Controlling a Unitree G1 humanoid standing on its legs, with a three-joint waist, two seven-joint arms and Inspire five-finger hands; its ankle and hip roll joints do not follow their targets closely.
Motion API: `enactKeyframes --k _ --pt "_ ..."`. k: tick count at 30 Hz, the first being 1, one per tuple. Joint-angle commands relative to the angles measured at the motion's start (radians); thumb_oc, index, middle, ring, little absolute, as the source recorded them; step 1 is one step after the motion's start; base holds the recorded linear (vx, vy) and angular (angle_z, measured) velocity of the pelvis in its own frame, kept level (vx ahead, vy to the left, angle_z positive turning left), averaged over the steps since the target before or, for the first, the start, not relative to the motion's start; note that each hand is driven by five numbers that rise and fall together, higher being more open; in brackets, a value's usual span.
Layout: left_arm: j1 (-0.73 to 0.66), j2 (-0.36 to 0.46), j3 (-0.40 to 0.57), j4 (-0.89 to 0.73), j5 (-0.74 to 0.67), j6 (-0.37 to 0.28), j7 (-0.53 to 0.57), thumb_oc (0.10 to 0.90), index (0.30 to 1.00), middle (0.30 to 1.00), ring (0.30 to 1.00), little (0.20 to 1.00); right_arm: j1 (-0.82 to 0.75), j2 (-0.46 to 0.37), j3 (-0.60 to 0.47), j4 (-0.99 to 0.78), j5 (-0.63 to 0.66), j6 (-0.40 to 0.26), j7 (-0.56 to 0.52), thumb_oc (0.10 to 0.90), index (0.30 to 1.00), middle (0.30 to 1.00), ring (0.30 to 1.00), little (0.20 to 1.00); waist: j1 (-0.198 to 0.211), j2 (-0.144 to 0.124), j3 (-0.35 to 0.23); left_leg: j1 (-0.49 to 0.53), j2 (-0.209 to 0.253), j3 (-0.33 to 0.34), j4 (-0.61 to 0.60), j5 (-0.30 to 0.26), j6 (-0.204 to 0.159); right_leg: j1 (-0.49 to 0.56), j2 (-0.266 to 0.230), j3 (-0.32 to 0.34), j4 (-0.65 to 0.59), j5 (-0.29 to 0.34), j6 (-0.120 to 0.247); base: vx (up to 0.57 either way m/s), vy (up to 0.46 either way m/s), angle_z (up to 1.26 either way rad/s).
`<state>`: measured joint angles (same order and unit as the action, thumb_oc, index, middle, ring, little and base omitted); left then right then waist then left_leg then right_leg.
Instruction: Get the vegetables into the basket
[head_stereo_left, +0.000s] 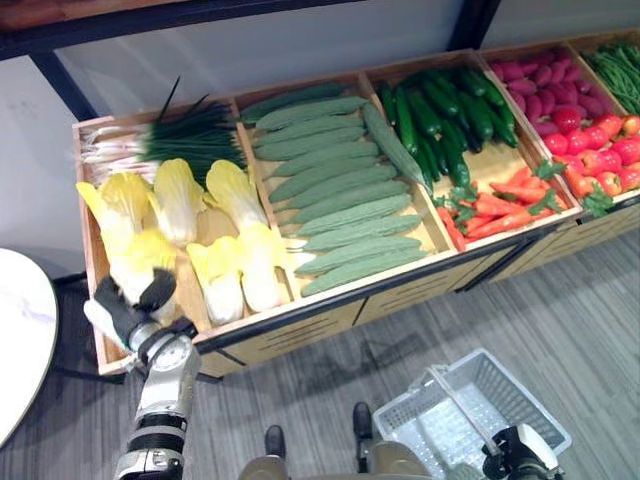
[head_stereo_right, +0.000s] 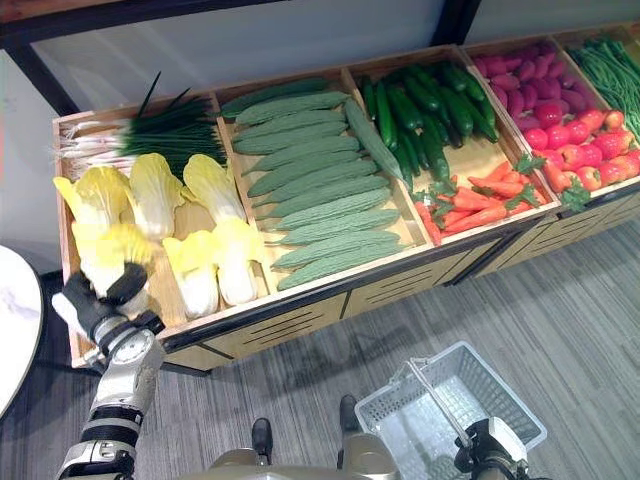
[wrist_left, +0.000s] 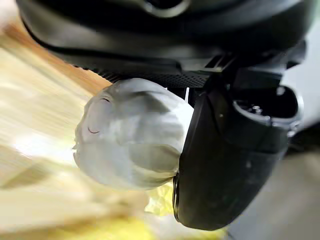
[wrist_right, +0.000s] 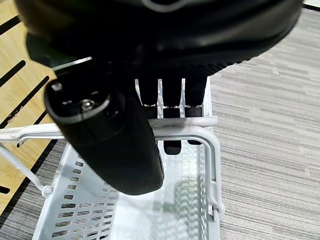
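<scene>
Left eye view shows the left hand curled round a cabbage (lifting likely next), while the right hand grips the basket handle

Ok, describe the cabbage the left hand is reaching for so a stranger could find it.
Start at the wooden display stand and go to its leftmost bin, below the green onions. Among the pale yellow napa cabbages there, it is the front-left cabbage, the one directly under the left hand.
</scene>
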<state>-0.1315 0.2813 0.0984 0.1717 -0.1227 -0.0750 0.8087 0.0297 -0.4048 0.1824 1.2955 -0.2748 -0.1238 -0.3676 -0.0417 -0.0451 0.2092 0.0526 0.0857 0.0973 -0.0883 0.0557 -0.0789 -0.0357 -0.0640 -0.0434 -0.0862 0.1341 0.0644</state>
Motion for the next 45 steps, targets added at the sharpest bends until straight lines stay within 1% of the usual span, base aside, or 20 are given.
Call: enactKeyframes --k 1,5,6,7,9,10,11,12,13,15,21,28,32,33,34,36,39,40,42,45 --pt "-0.069 0.085 -0.021 -0.124 0.183 -0.130 0.002 0.400 0.300 0.300 0.300 0.300 0.015 -0.030 0.023 0.063 0.048 -0.018 -0.025 0.400 0.300 0.300 0.300 0.300 0.005 -0.046 -0.057 -0.014 0.029 -0.022 0.001 -0.027 -0.012 -0.009 -0.099 0.059 0.030 -0.028 0.096 -0.03 -0.031 0.10" --pt "-0.030 0.097 -0.088 -0.229 0.162 -0.183 -0.084 0.400 0.300 0.300 0.300 0.300 0.020 -0.021 0.020 0.066 0.062 -0.025 -0.026 0.400 0.300 0.300 0.300 0.300 0.008 -0.046 -0.059 -0.017 0.026 -0.023 0.001 -0.026 -0.011 -0.009 -0.101 0.055 0.029 -0.025 0.097 -0.01 -0.008 0.03" --pt "-0.008 0.105 -0.118 -0.257 0.094 -0.215 -0.145 0.400 0.300 0.300 0.300 0.300 0.019 -0.020 0.018 0.067 0.066 -0.024 -0.025 0.400 0.300 0.300 0.300 0.300 0.009 -0.043 -0.057 -0.018 0.025 -0.024 0.001 -0.024 -0.010 -0.009 -0.101 0.055 0.028 -0.025 0.097 -0.03 0.006 0.01" --pt "0.030 0.130 -0.145 -0.282 -0.057 -0.266 -0.253 0.400 0.300 0.300 0.300 0.300 0.017 -0.024 0.014 0.058 0.078 -0.021 -0.018 0.400 0.300 0.300 0.300 0.300 0.009 -0.038 -0.057 -0.018 0.025 -0.024 0.001 -0.022 -0.010 -0.010 -0.102 0.057 0.028 -0.022 0.098 -0.03 0.008 0.00" --pt "0.081 0.180 -0.178 -0.300 -0.248 -0.297 -0.431 0.400 0.300 0.300 0.300 0.300 0.019 -0.031 0.008 0.043 0.088 -0.017 0.002 0.400 0.300 0.300 0.300 0.300 0.008 -0.032 -0.060 -0.017 0.024 -0.021 0.001 -0.021 -0.011 -0.009 -0.103 0.059 0.024 -0.018 0.100 0.00 0.000 0.00" --pt "0.095 0.178 -0.188 -0.299 -0.360 -0.306 -0.487 0.400 0.300 0.300 0.300 0.300 0.019 -0.036 0.009 0.034 0.090 -0.015 0.014 0.400 0.300 0.300 0.300 0.300 0.006 -0.031 -0.063 -0.015 0.023 -0.020 0.001 -0.021 -0.011 -0.009 -0.104 0.060 0.022 -0.016 0.100 0.00 0.000 0.00" --pt "0.096 0.179 -0.187 -0.297 -0.364 -0.307 -0.490 0.400 0.300 0.300 0.300 0.300 0.019 -0.036 0.009 0.033 0.090 -0.015 0.014 0.400 0.300 0.300 0.300 0.300 0.006 -0.031 -0.063 -0.015 0.023 -0.020 0.001 -0.021 -0.011 -0.008 -0.103 0.060 0.022 -0.016 0.100 0.00 0.000 0.00" --pt "0.116 0.174 -0.228 -0.284 -0.586 -0.287 -0.636 0.400 0.300 0.300 0.300 0.300 0.019 -0.044 0.014 0.024 0.088 -0.009 0.041 0.400 0.300 0.300 0.300 0.300 0.000 -0.026 -0.071 -0.010 0.022 -0.014 0.001 -0.022 -0.011 -0.008 -0.104 0.064 0.018 -0.011 0.102 0.00 0.000 0.00" --pt "0.118 0.181 -0.249 -0.276 -0.613 -0.277 -0.687 0.400 0.300 0.300 0.300 0.300 0.020 -0.042 0.013 0.015 0.083 -0.009 0.061 0.400 0.300 0.300 0.300 0.300 -0.004 -0.025 -0.077 -0.007 0.021 -0.012 0.001 -0.024 -0.011 -0.005 -0.104 0.069 0.015 -0.009 0.102 0.00 0.000 0.00" --pt "0.115 0.200 -0.256 -0.255 -0.584 -0.288 -0.725 0.400 0.300 0.300 0.300 0.300 0.030 -0.045 0.009 0.004 0.078 -0.018 0.071 0.400 0.300 0.300 0.300 0.300 -0.011 -0.026 -0.084 -0.002 0.020 -0.003 0.001 -0.028 -0.012 -0.005 -0.105 0.074 0.011 -0.007 0.103 0.02 0.015 -0.07" --pt "0.110 0.173 -0.284 -0.237 -0.656 -0.276 -0.790 0.400 0.300 0.300 0.300 0.300 0.043 -0.037 -0.006 0.008 0.077 -0.027 0.081 0.400 0.300 0.300 0.300 0.300 -0.028 -0.024 -0.089 0.022 0.010 0.034 0.001 -0.043 -0.004 -0.013 -0.110 0.104 0.013 -0.001 0.109 0.02 0.035 -0.19" --pt "0.082 0.155 -0.304 -0.221 -0.665 -0.274 -0.807 0.400 0.300 0.300 0.300 0.300 0.025 -0.024 -0.029 0.017 0.088 -0.022 0.083 0.400 0.300 0.300 0.300 0.300 -0.043 -0.046 -0.074 0.083 -0.022 0.141 0.015 -0.081 0.036 -0.054 -0.115 0.200 0.061 0.015 0.154 0.03 0.110 -0.47" --pt "0.045 0.135 -0.360 -0.205 -0.682 -0.277 -0.811 0.400 0.300 0.300 0.300 0.300 0.034 -0.015 -0.045 -0.008 0.115 -0.025 0.079 0.400 0.300 0.300 0.300 0.300 -0.073 -0.075 -0.056 0.054 -0.059 0.188 0.034 -0.098 0.059 -0.119 -0.129 0.278 0.071 0.134 0.197 -0.12 0.186 -0.48" --pt "0.020 0.138 -0.376 -0.187 -0.697 -0.284 -0.800 0.400 0.300 0.300 0.300 0.300 0.038 0.008 -0.030 -0.045 0.120 -0.026 0.075 0.400 0.300 0.300 0.300 0.300 -0.087 -0.076 -0.038 0.035 -0.056 0.231 0.028 -0.094 0.067 -0.173 -0.131 0.266 0.082 0.171 0.197 -0.22 0.146 -0.45" --pt "0.013 0.139 -0.382 -0.183 -0.702 -0.283 -0.799 0.400 0.300 0.300 0.300 0.300 0.034 0.013 -0.027 -0.044 0.126 -0.026 0.075 0.400 0.300 0.300 0.300 0.300 -0.084 -0.075 -0.032 0.028 -0.053 0.240 0.031 -0.094 0.072 -0.177 -0.136 0.233 0.107 0.152 0.197 -0.28 0.158 -1.04" --pt "-0.004 0.143 -0.391 -0.185 -0.691 -0.275 -0.781 0.400 0.300 0.300 0.300 0.300 0.036 0.027 -0.022 -0.006 0.134 -0.019 0.068 0.400 0.300 0.300 0.300 0.300 -0.061 -0.047 -0.023 -0.002 -0.029 0.286 0.045 -0.081 0.085 -0.134 -0.140 0.067 0.263 0.003 0.130 -0.26 0.124 -1.21" --pt "0.014 0.147 -0.376 -0.212 -0.685 -0.264 -0.779 0.400 0.300 0.300 0.300 0.300 0.034 0.024 -0.039 0.029 0.134 -0.008 0.061 0.400 0.300 0.300 0.300 0.300 -0.035 -0.032 -0.030 0.000 -0.025 0.313 0.040 -0.088 0.085 -0.089 -0.175 -0.033 0.361 -0.053 0.127 -0.06 0.046 -0.82" --pt "0.025 0.152 -0.362 -0.218 -0.683 -0.259 -0.785 0.400 0.300 0.300 0.300 0.300 0.037 0.024 -0.040 0.029 0.130 -0.006 0.060 0.400 0.300 0.300 0.300 0.300 -0.024 -0.046 -0.047 -0.001 -0.029 0.334 0.037 -0.083 0.076 -0.027 -0.185 -0.052 0.289 -0.037 0.137 -0.06 -0.116 -0.67" --pt "0.038 0.154 -0.348 -0.212 -0.682 -0.259 -0.795 0.400 0.300 0.300 0.300 0.300 0.042 0.028 -0.037 0.025 0.131 -0.007 0.061 0.400 0.300 0.300 0.300 0.300 -0.013 -0.058 -0.059 0.004 -0.021 0.366 0.041 -0.078 0.064 -0.019 -0.182 -0.078 0.209 -0.039 0.143 0.00 -0.206 -0.55" --pt "0.053 0.147 -0.352 -0.209 -0.703 -0.252 -0.800 0.400 0.300 0.300 0.300 0.300 0.055 0.022 -0.045 0.002 0.143 -0.010 0.058 0.400 0.300 0.300 0.300 0.300 -0.025 -0.049 -0.068 0.009 0.005 0.379 0.028 -0.040 0.037 0.017 -0.148 -0.086 0.128 -0.089 0.130 0.01 -0.278 -0.56"
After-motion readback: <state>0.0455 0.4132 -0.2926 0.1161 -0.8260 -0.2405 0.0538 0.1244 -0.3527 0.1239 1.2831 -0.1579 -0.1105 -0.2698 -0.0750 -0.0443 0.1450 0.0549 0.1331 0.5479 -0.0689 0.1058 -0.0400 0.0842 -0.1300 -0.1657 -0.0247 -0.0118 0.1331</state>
